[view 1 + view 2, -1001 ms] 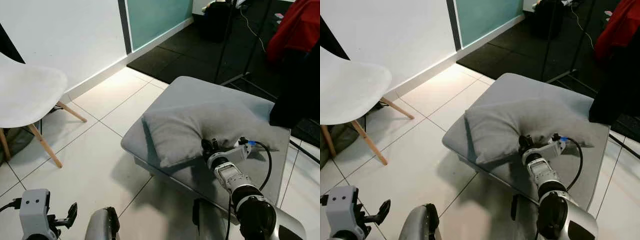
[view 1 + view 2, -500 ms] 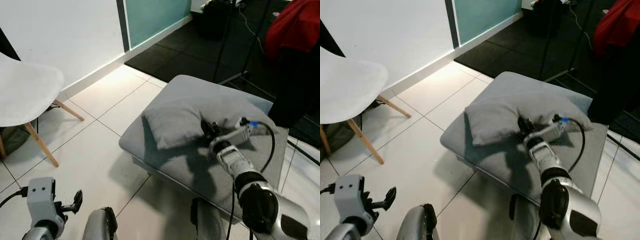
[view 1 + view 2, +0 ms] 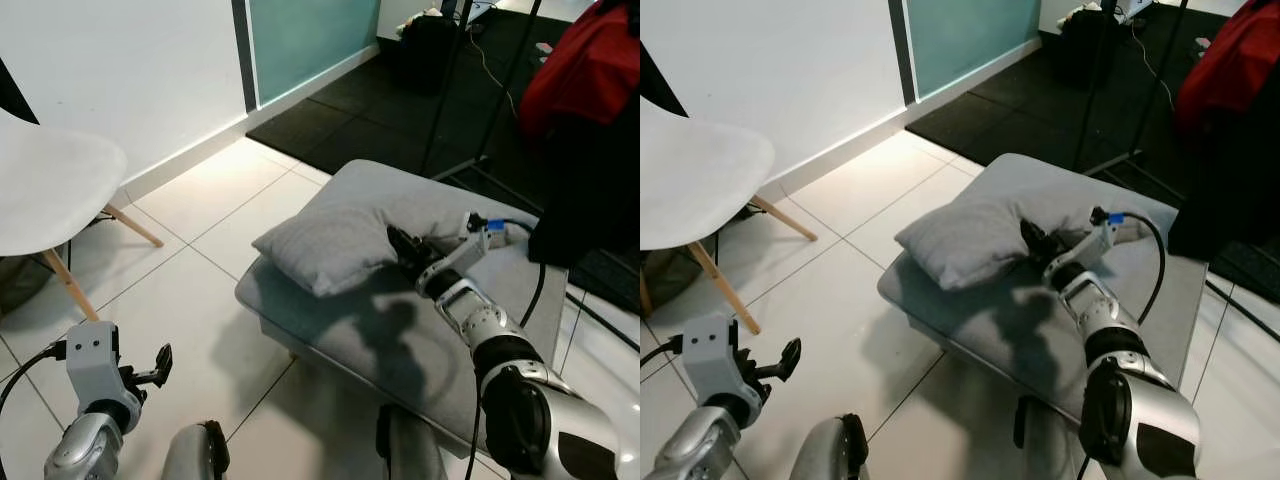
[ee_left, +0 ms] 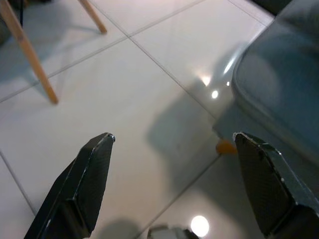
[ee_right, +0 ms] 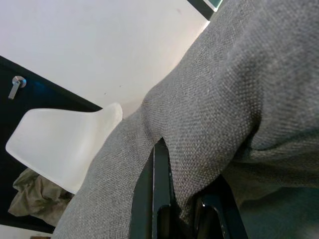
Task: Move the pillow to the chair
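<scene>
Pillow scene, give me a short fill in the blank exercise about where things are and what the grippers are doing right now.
1. The right gripper is shut on the grey ____.
2. The pillow lies partly on a grey ____.
3. The white chair stands to the robot's ____.
4. The left gripper hangs ____ above the tiled floor.

Missing words: pillow; ottoman; left; open
</scene>
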Tool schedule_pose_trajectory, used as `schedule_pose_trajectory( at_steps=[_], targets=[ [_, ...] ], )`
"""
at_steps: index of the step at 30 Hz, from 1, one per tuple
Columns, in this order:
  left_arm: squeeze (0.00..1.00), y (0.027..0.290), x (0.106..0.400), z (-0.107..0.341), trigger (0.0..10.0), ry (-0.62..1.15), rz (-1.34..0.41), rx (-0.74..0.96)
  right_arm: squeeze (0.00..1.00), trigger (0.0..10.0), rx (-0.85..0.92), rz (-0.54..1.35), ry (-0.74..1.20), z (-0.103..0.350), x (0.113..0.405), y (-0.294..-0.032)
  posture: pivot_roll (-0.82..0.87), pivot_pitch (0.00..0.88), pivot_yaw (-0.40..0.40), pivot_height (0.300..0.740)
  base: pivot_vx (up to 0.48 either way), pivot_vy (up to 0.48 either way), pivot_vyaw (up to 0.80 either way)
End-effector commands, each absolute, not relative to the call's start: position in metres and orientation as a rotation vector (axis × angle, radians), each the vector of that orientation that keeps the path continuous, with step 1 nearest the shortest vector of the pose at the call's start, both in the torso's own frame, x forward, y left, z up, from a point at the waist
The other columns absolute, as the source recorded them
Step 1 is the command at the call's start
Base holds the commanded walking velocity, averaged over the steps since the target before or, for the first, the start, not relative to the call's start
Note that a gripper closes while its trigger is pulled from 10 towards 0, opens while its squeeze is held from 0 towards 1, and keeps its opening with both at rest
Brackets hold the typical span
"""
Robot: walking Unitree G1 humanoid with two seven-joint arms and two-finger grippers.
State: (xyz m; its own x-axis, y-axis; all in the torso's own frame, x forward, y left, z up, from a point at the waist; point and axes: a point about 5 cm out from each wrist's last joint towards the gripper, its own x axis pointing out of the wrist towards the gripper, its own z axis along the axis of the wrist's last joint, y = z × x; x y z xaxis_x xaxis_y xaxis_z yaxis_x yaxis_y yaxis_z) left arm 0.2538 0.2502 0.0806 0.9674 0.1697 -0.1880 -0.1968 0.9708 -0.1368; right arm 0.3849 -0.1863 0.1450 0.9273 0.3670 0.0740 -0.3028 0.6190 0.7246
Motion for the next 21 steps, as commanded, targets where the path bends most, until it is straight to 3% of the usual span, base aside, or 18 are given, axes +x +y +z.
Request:
schedule_pose_trajectory(
  at_steps=[1, 7, 10, 14, 17, 21],
  targets=[
    [0.00, 0.265, 0.257, 0.087, 10.0, 0.148, 0.250, -0.116, 0.00, 0.0, 0.803, 0.425, -0.003, 0.163, 0.388, -0.193, -0.05, 0.029, -0.023, 0.500, 0.000, 0.000, 0.00],
    [0.00, 0.308, 0.272, 0.129, 10.0, 0.007, 0.389, -0.045, 0.00, 0.0, 0.784, 0.433, -0.021, 0.173, 0.390, -0.198, -0.05, 0.013, -0.033, 0.520, 0.000, 0.000, 0.00],
    [0.00, 0.313, 0.273, 0.132, 10.0, -0.006, 0.403, -0.038, 0.00, 0.0, 0.779, 0.435, -0.024, 0.175, 0.391, -0.199, -0.07, 0.005, -0.032, 0.530, 0.000, 0.000, 0.00],
    [0.00, 0.304, 0.272, 0.123, 10.0, 0.007, 0.392, -0.060, 0.00, 0.0, 0.766, 0.434, -0.011, 0.174, 0.391, -0.198, -0.08, 0.000, -0.039, 0.545, 0.000, 0.000, 0.00],
    [0.00, 0.277, 0.269, 0.105, 10.0, 0.043, 0.336, -0.101, 0.00, 0.0, 0.745, 0.430, 0.023, 0.166, 0.389, -0.194, -0.11, 0.000, -0.051, 0.560, 0.000, 0.000, 0.00],
    [0.00, 0.262, 0.269, 0.091, 10.0, 0.080, 0.312, -0.127, 0.00, 0.0, 0.733, 0.425, 0.039, 0.161, 0.388, -0.193, -0.12, 0.000, -0.043, 0.575, 0.000, 0.000, 0.00]
  ],
)
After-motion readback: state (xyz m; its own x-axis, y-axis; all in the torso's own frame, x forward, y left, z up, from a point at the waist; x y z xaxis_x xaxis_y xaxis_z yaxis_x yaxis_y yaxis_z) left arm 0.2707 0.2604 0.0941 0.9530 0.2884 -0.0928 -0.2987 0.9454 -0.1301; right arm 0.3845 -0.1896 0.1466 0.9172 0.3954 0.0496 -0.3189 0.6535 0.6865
